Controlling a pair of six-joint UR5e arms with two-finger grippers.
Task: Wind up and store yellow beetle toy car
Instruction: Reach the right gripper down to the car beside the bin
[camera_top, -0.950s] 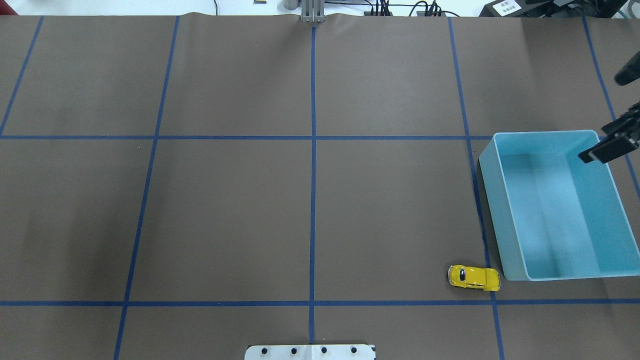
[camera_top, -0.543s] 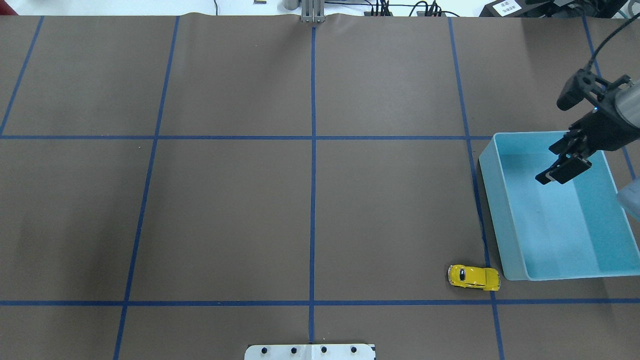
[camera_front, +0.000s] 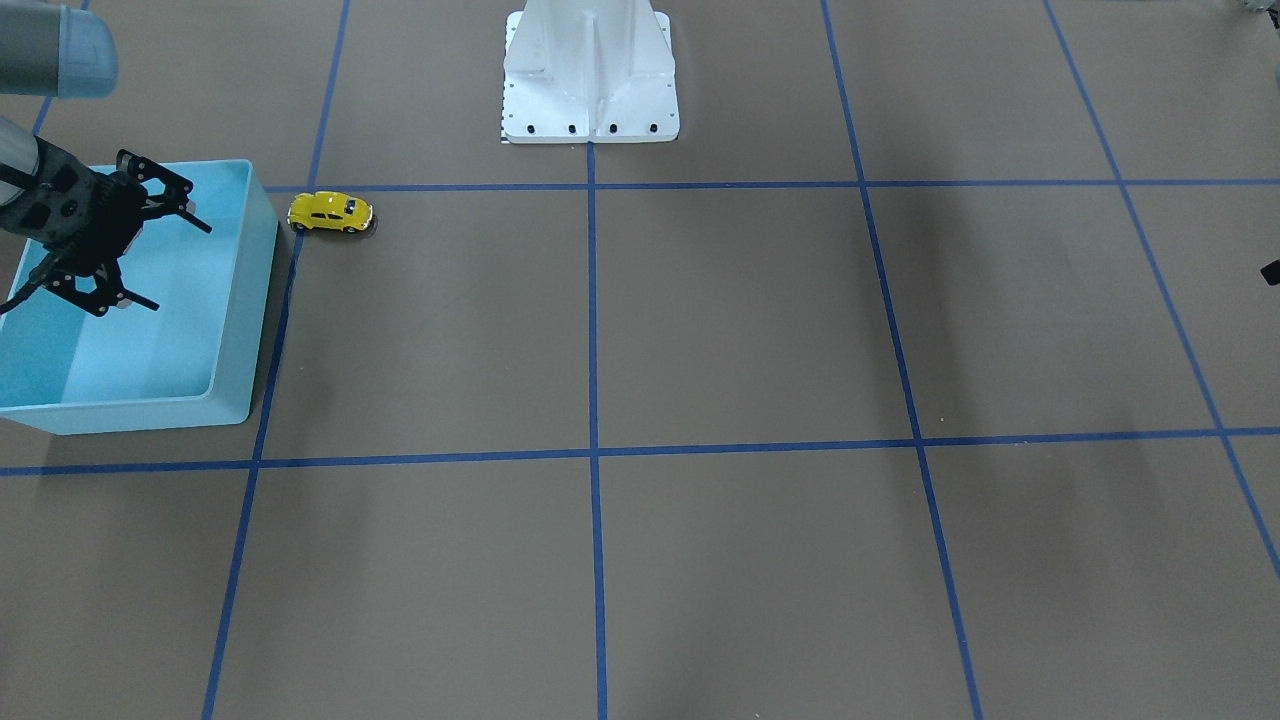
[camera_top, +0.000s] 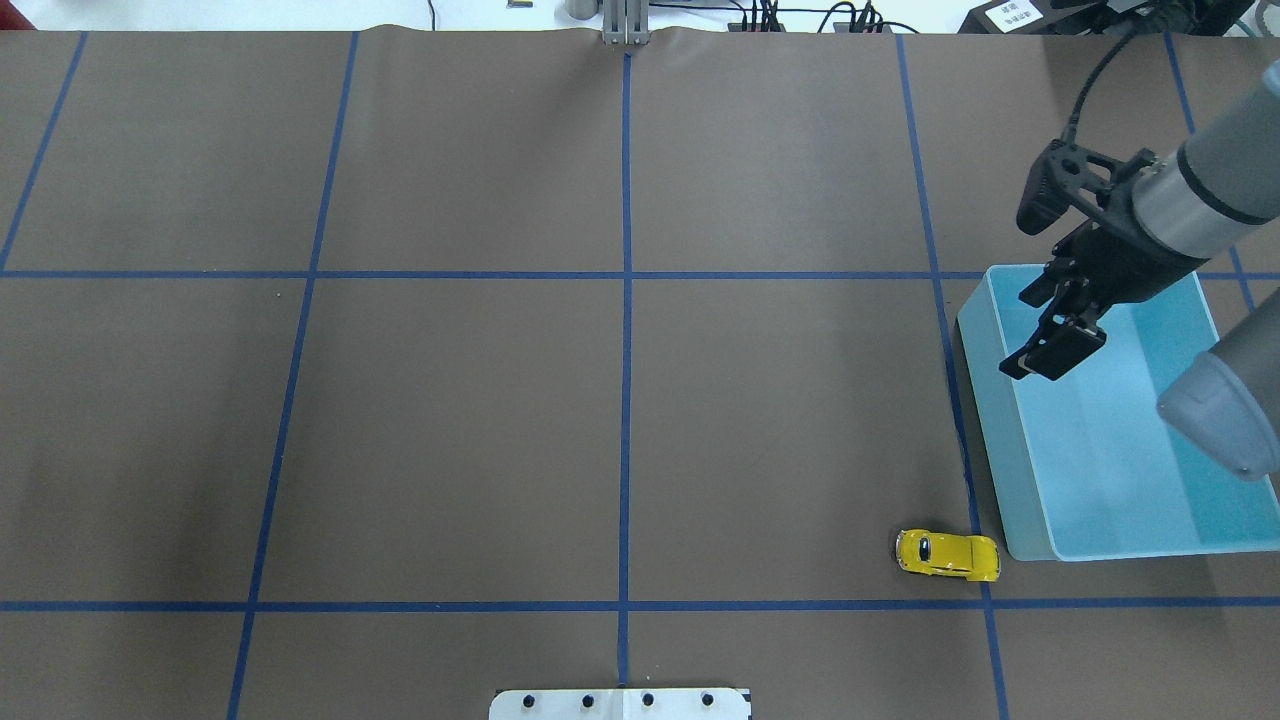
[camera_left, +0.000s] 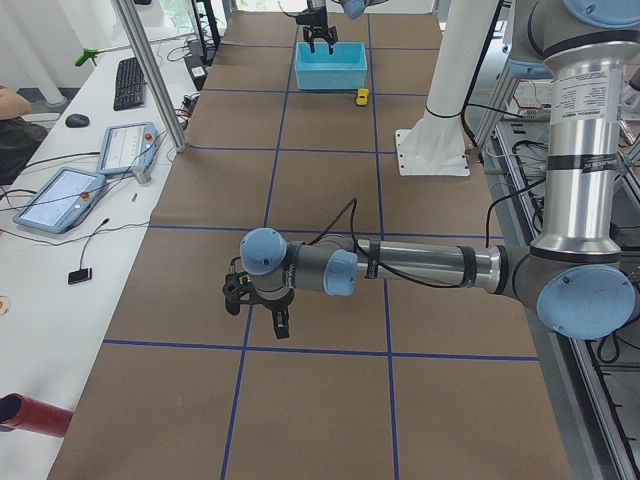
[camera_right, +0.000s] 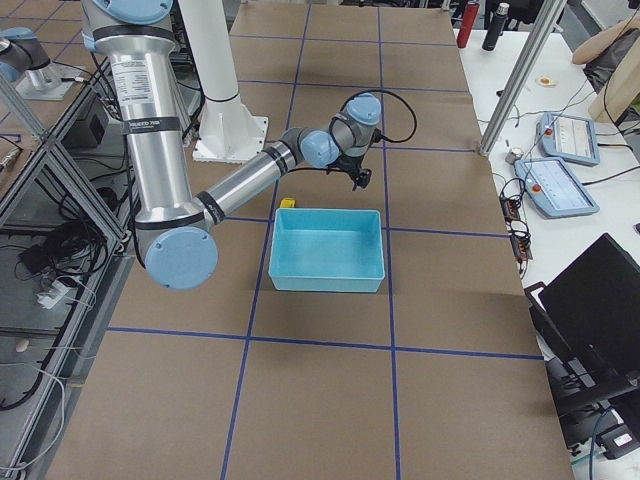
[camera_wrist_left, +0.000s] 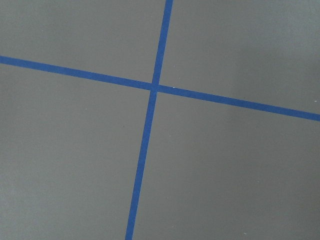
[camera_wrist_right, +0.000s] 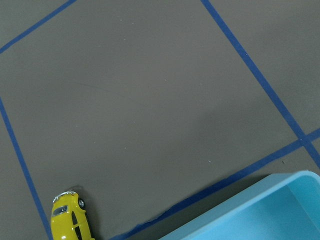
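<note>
Motion belongs to the right gripper (camera_front: 182, 268), fingers spread and empty above the light blue bin (camera_front: 130, 415) in the front-facing view. Overhead, it has swung in across the bin toward its left wall. The yellow beetle toy car (camera_top: 948, 556) stays just outside the bin's near-left corner, so grasping looks next.

The toy car (camera_top: 947, 556) is coated in glossy yellow paint. The bin (camera_top: 988, 450) is seen as smooth, light blue plastic. The table (camera_top: 450, 430) is covered by a matt brown paper-like sheet (camera_top: 780, 150), lined with blue tape (camera_top: 626, 400).
</note>
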